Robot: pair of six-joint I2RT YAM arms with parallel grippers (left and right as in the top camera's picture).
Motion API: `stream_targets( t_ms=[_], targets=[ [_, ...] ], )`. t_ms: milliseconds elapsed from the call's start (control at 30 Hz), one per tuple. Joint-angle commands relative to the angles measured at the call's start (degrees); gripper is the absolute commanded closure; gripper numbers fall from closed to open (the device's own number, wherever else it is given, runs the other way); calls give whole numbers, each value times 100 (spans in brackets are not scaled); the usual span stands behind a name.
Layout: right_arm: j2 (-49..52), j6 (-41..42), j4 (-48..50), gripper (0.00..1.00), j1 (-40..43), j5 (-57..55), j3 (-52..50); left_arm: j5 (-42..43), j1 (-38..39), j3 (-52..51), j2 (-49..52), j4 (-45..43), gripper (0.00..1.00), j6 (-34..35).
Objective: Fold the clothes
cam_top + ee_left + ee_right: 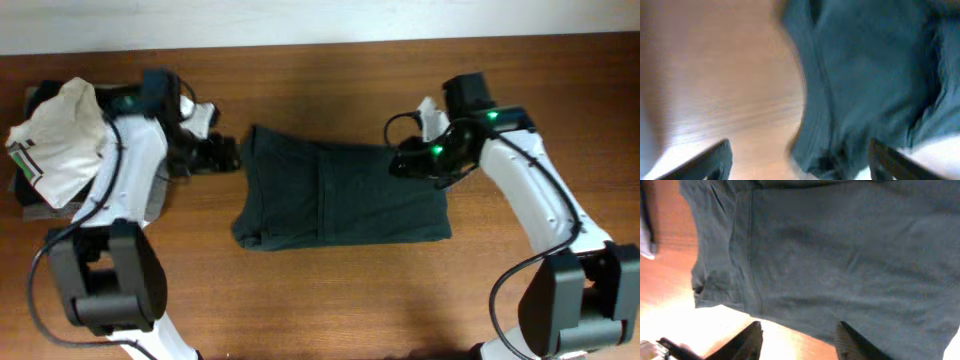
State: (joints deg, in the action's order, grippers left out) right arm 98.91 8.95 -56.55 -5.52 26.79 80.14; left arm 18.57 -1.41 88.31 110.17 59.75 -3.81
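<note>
A large dark grey-green garment [340, 195] lies folded into a rough rectangle on the middle of the wooden table [330, 290]. My left gripper [222, 155] sits just off the garment's upper left corner. In the blurred left wrist view its jaws stand wide open [800, 165], with the garment's edge [865, 85] lying below the gap, not pinched. My right gripper [408, 162] hovers at the garment's upper right edge. It is open [800, 341], with bare table showing between its fingers and the garment [840, 255] spread just beyond them.
A crumpled white garment [55, 140] rests on a stack of folded pieces [30, 200] at the far left, behind my left arm. The table's back edge runs along a pale wall [320, 20].
</note>
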Motion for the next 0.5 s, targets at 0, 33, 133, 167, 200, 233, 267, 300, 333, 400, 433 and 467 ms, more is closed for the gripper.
stream_targets(
  t_ms=[0,33,133,167,200,233,267,300,333,400,433,467],
  targets=[
    [-181,-59,-39,48,105,411,61,1482,109,-1486,22,-1119,13,111],
    [-181,-59,-50,48,105,411,61,1580,160,-1600,151,-1296,13,304],
    [-181,-59,-140,48,105,411,61,1814,492,-1600,881,-1611,13,782],
    [-181,-87,-262,48,105,411,61,1814,579,-1600,1126,-1786,13,970],
    [-181,-168,-321,48,105,409,61,1814,614,-1600,1235,-1862,13,1029],
    [-181,-168,-354,48,105,409,61,1812,616,-1600,1250,-1882,18,1027],
    [-181,-168,-348,48,105,409,61,1803,605,-1574,1250,-1895,23,1023],
    [-181,-168,-348,48,105,409,61,1794,566,-1506,1250,-1941,28,1023],
    [-181,-168,-352,48,105,409,61,1790,564,-1429,1250,-2024,39,1023],
    [-181,-168,-350,48,105,409,61,1790,588,-1357,1250,-2205,66,1023],
    [-181,-168,-350,48,107,407,61,1779,586,-1357,1250,-2249,80,1010],
    [-181,-219,-361,48,109,407,61,1757,568,-1333,1237,-2177,99,822]
  ],
)
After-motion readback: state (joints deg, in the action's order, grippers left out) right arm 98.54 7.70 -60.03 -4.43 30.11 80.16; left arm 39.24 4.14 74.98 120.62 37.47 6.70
